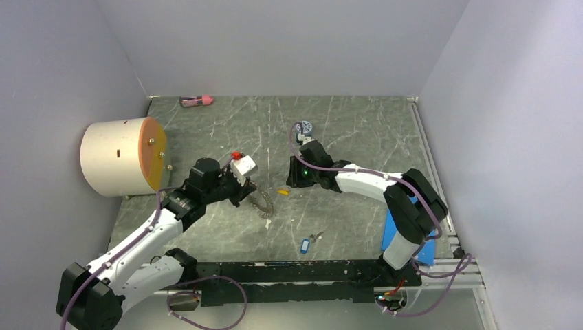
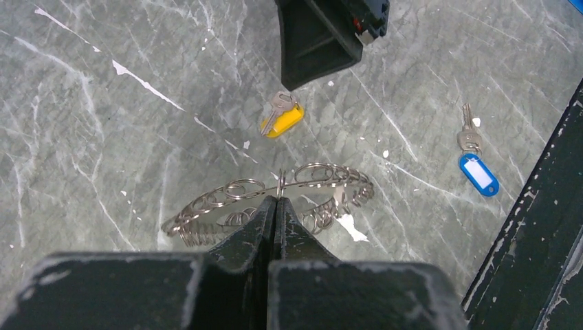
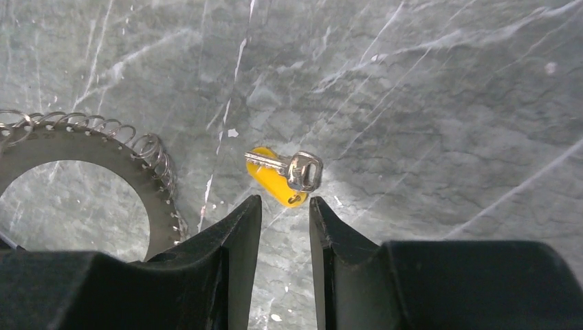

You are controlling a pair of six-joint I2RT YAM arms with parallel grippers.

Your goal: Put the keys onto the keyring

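Observation:
My left gripper (image 2: 278, 197) is shut on the keyring (image 2: 227, 199), a large thin metal loop strung with small coils, pinching its near rim and holding it tilted over the table; it also shows in the top view (image 1: 262, 203). The yellow-headed key (image 3: 285, 175) lies flat on the table just beyond my right gripper (image 3: 284, 201), which is open and empty above it. That key also shows in the left wrist view (image 2: 280, 117) and the top view (image 1: 282, 192). The blue-tagged key (image 1: 307, 242) lies alone near the front rail, and shows in the left wrist view (image 2: 476, 161).
A cream cylinder with an orange face (image 1: 124, 157) lies at the left. A pink item (image 1: 196, 101) lies at the back wall. A round blue jar (image 1: 304, 128) stands behind the right arm. A blue block (image 1: 412, 240) sits at the right base. The black rail (image 1: 302, 271) runs along the front.

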